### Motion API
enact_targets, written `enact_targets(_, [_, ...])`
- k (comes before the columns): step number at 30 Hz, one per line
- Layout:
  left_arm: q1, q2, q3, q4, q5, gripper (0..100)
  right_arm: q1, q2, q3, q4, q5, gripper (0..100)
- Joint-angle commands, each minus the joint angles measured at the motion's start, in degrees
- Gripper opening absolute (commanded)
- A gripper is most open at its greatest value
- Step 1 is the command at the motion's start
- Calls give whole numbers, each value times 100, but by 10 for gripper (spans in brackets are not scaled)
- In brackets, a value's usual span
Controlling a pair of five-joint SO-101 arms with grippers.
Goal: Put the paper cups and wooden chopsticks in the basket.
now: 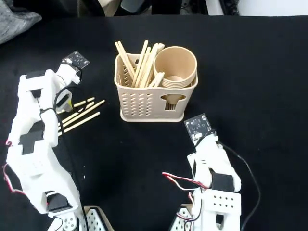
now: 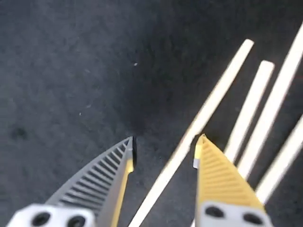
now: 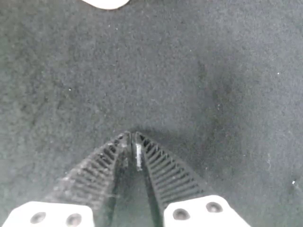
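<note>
Currently the left jaws are hanging released low over the tabletop, straddling one of the loose chopsticks lying well to one side of the basket. That stick is running between the two tips, and I cannot tell whether it is touching either. The right jaws are sitting clenched on nothing, over bare cloth near the basket. Paper cups and a bundle of sticks are already standing inside it. The loose chopsticks are looking light, stiff and thin — probably rolling away under a skewed pinch — so pinching squarely across the middle is seeming safest.
</note>
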Motion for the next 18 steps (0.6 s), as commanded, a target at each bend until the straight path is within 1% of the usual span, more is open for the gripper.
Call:
enact_targets(1, [84,563,-673,-18,-26,206,-62,-48,-4,9,-18,12])
enact_targets(3, [66,818,-822,9,-9,205,-62,-48,-4,9,-18,12])
enact_targets(5, [48,914,-1015,316,-35,187,-62,-48,-4,9,-18,12])
enact_targets(7, [66,932,-1235,712,-35,144,-62,-48,-4,9,-18,12])
enact_targets(10, [101,923,-1534,1196,0,41,-62,-48,-4,9,-18,12])
enact_targets(11, [136,923,-1640,1380,9,20,-62,-48,-4,9,-18,12])
enact_targets(12, [163,914,-1727,1609,9,36,-62,-48,-4,9,-18,12])
enact_targets(15, [189,914,-2167,2303,62,30,-62,-48,-4,9,-18,12])
enact_targets(18, [189,782,-2870,3042,686,29,-62,-48,-4,9,-18,12])
